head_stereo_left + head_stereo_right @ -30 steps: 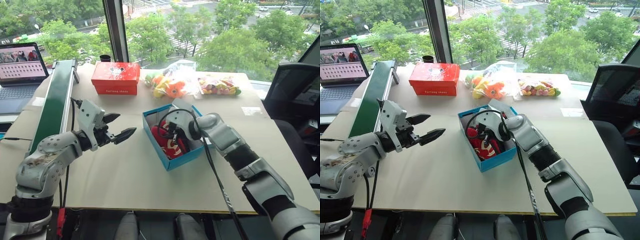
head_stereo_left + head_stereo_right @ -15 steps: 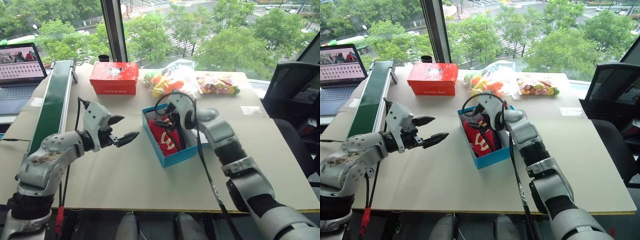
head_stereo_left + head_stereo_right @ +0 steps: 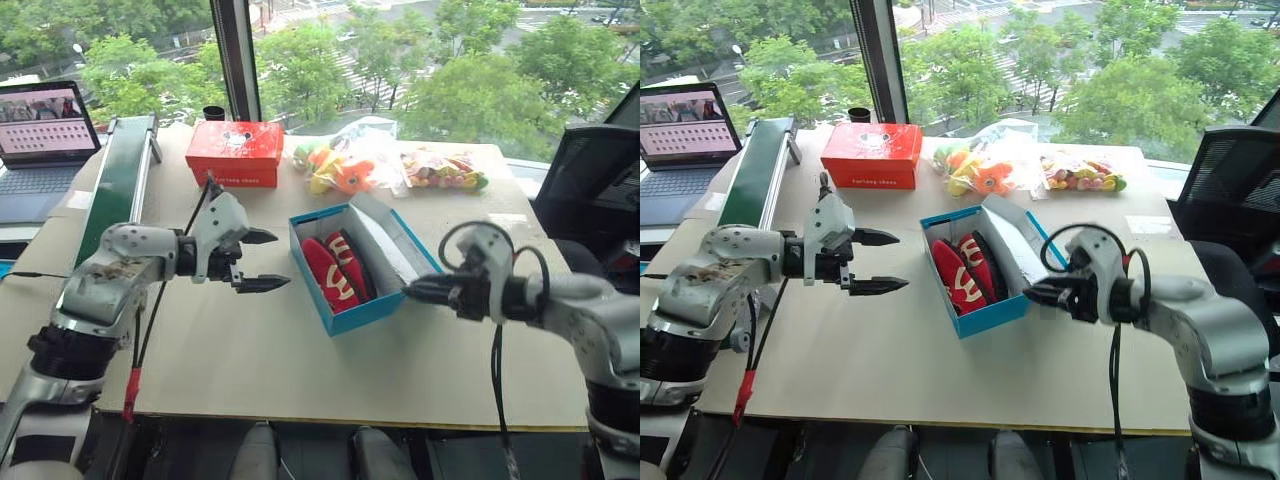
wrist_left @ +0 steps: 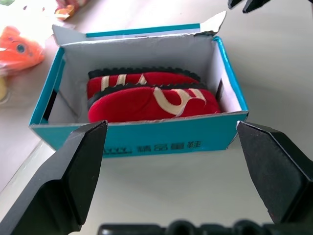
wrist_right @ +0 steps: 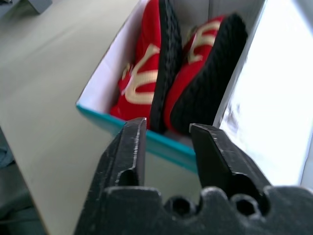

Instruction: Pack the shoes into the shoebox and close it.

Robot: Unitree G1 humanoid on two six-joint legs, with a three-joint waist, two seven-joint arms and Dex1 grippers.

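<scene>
The 2 shoes (image 3: 335,270) are lying on their sides in the shoebox (image 3: 352,312), whose lid (image 3: 385,240) is standing open. The right gripper (image 3: 418,291), pinched nearly shut and empty, is pointing at the lid side and is the nearer one. The left gripper (image 3: 262,261) is gaping wide, facing the box's opposite long wall.

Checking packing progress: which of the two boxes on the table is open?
The blue shoebox, lid folded back, both red shoes inside. The red box behind it stays closed.
</scene>
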